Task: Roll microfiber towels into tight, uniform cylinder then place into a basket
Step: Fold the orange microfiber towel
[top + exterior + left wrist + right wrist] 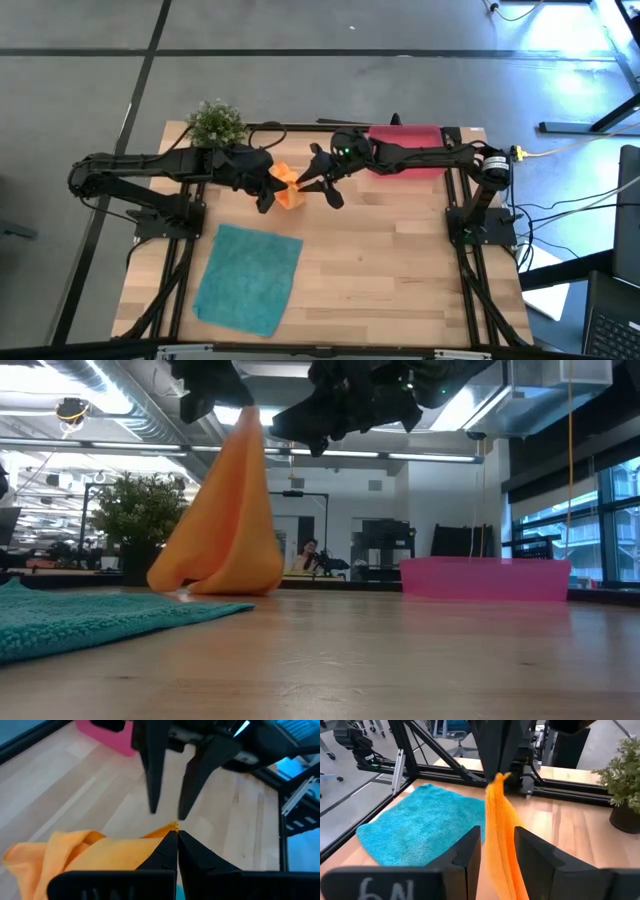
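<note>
A: High view first: where is the orange towel (289, 187)?

B: Just left of the frame's centre, bunched between both grippers. The left gripper (272, 186) has its fingers pressed together on a corner, so the cloth hangs as a cone whose lower edge touches the table (400, 260).

A: And the right gripper (322, 184)?

B: Its fingers are spread, standing either side of the hanging cloth in its own wrist view, gripping nothing.

A: So which step is this?

B: I'd judge the orange towel is being lifted to spread it; no rolling has begun. The teal towel (248, 278) lies flat at lower left, and the basket (405, 137) waits at upper right.

A: Next move?

B: Probably the right gripper pinching a second corner, then both laying the cloth flat.
</note>
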Available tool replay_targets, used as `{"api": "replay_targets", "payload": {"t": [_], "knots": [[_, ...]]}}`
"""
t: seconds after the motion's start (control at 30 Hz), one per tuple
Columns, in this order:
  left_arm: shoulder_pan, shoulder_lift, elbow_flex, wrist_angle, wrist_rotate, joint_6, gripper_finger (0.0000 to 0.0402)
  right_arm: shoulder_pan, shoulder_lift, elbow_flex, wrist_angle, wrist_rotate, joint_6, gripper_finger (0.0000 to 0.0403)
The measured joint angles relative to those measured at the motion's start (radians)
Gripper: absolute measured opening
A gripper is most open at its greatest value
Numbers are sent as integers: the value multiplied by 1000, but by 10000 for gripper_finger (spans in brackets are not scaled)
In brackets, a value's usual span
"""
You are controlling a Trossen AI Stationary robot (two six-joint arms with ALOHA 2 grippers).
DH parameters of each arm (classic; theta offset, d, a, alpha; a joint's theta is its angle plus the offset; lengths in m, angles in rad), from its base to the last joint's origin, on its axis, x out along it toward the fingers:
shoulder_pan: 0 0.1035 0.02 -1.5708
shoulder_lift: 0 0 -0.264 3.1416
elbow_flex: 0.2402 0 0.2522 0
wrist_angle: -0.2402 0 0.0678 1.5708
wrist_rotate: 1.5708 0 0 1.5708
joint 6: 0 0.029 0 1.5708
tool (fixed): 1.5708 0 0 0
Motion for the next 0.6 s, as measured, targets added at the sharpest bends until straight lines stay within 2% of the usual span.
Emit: {"api": "replay_targets", "payload": {"t": [0.43,0.6], "knots": [[0,0,0,94,27,19,0,0,0,0,22,-18,-48,119],[3,0,0,98,23,20,0,0,0,0,21,-124,-48,119]]}}
